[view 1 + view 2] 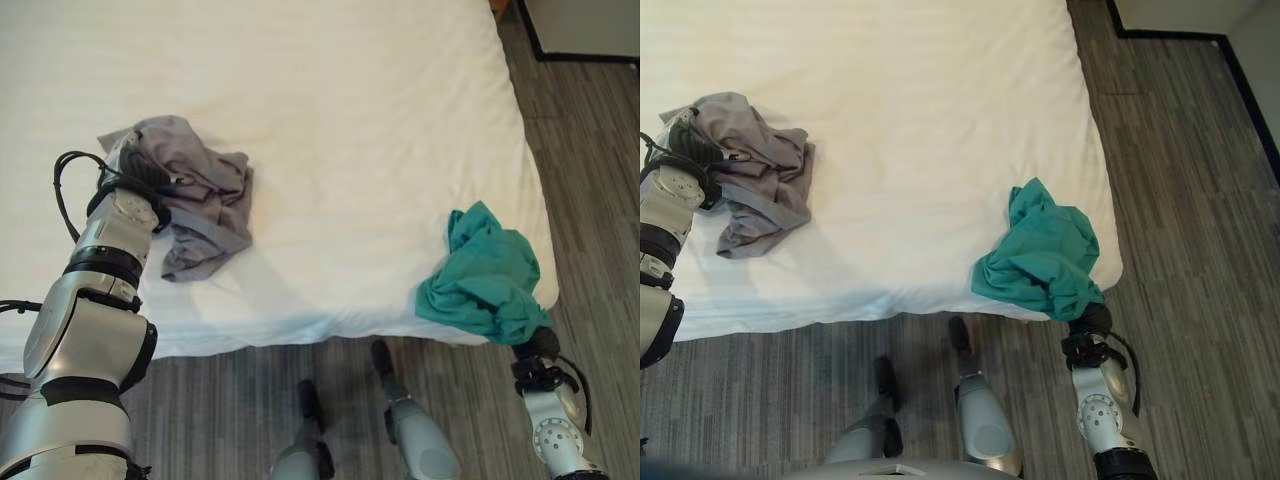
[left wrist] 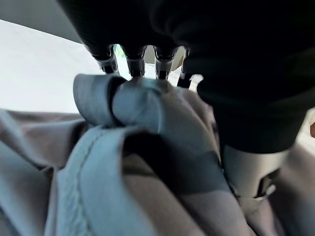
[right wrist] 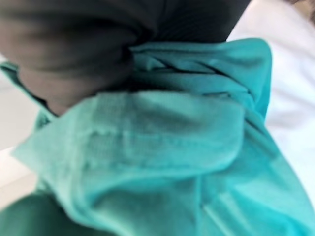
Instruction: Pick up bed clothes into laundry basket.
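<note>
In the left eye view a white bed [image 1: 330, 120] carries two garments: a grey garment [image 1: 195, 195] lies crumpled toward the robot's left, and a teal garment [image 1: 490, 275] hangs bunched over the near right corner of the mattress, well apart from the grey one. The left robot hand [image 1: 128, 170] sits at the grey heap's near edge, its fingers buried in the folds; the right arm rises from the wood floor [image 1: 590, 180] straight into the underside of the teal cloth. The right eye view shows the same layout, with the right robot hand [image 1: 1090, 322] just under the teal bundle and its fingers hidden by the fabric. No laundry basket can be made out, so the drop point is unknown from here. In the left wrist view the fingers [image 2: 135, 61] curl down into a thick fold of grey cloth, not yet closed on it. In the right wrist view teal fabric presses up against the dark cover, and I cannot tell whether those fingers are closed on it or merely under it. The likely trouble: the grey hold may catch only one fold, so trailing cloth may drag or slip free on lifting; the teal garment, already over the edge, could slide to the floor if the hold is loose.
</note>
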